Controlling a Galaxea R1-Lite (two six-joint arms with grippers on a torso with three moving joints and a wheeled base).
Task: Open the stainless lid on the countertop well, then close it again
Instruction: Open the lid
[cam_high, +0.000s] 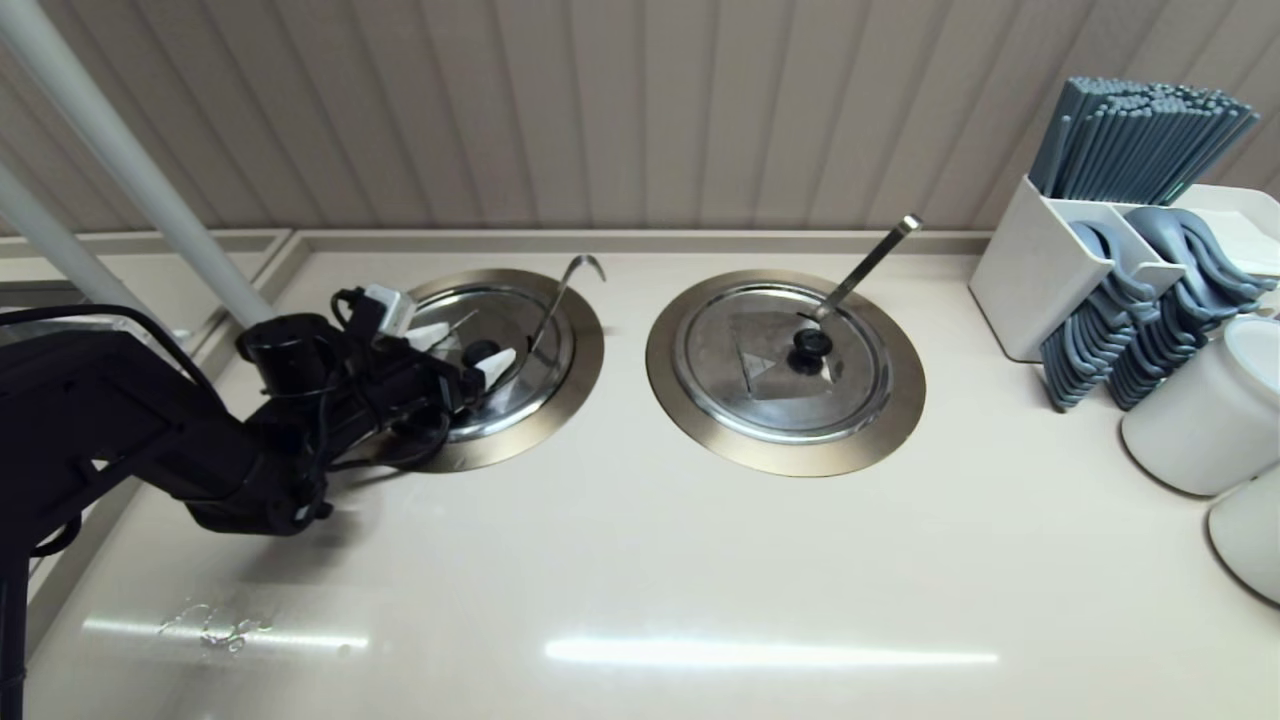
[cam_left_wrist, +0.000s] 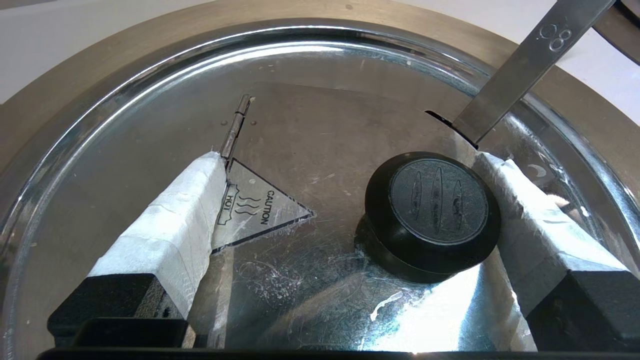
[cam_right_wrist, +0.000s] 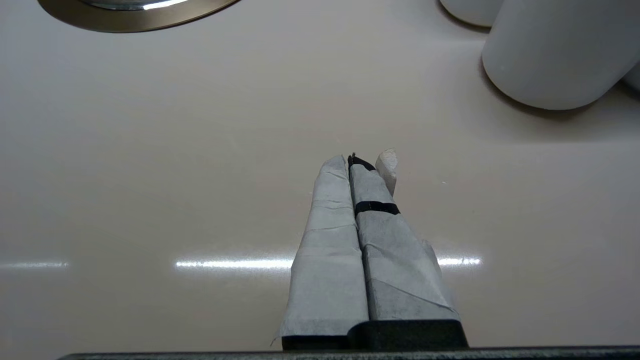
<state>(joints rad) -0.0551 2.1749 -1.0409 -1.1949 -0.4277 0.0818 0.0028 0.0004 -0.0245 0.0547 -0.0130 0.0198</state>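
Shiny stainless lid (cam_left_wrist: 320, 165), black knob (cam_left_wrist: 432, 215)

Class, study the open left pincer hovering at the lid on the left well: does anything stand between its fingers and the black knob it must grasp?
Nothing visible does. The left pincer is open over the stainless lid, and the black knob already sits between its fingers, close to one. The ladle handle rises beyond the knob, clear of the gap.

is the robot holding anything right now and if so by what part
Nothing is held. The left gripper is open around the lid's knob, not clamped; the right gripper is shut and empty.
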